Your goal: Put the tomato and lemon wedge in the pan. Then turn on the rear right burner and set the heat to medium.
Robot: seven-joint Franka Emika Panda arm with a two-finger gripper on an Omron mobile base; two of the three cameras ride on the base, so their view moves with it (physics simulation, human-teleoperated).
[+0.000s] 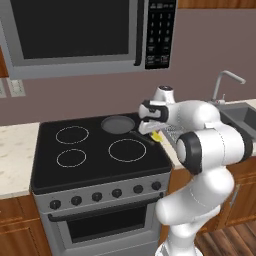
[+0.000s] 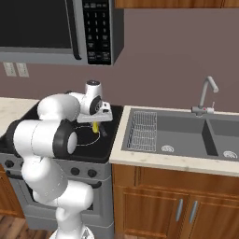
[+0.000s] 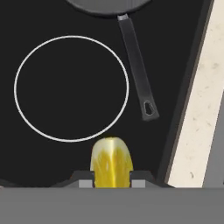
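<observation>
My hand (image 3: 112, 183) is clenched on the lemon wedge (image 3: 111, 162), carried above the black cooktop (image 1: 95, 165) near its right edge. The pan (image 1: 118, 124) sits on the rear right burner and its bowl looks bare, so I judge nothing is in it yet. I cannot spot the tomato. The knobs (image 1: 116, 193) are still to be turned.

I count one pan (image 1: 118, 124), one lemon wedge (image 3: 111, 161), three white burner rings (image 1: 127, 150) on the one cooktop (image 1: 45, 170), six knobs (image 1: 96, 196), one microwave (image 1: 75, 35), one tap (image 2: 207, 93), one drying rack (image 2: 142, 130).
</observation>
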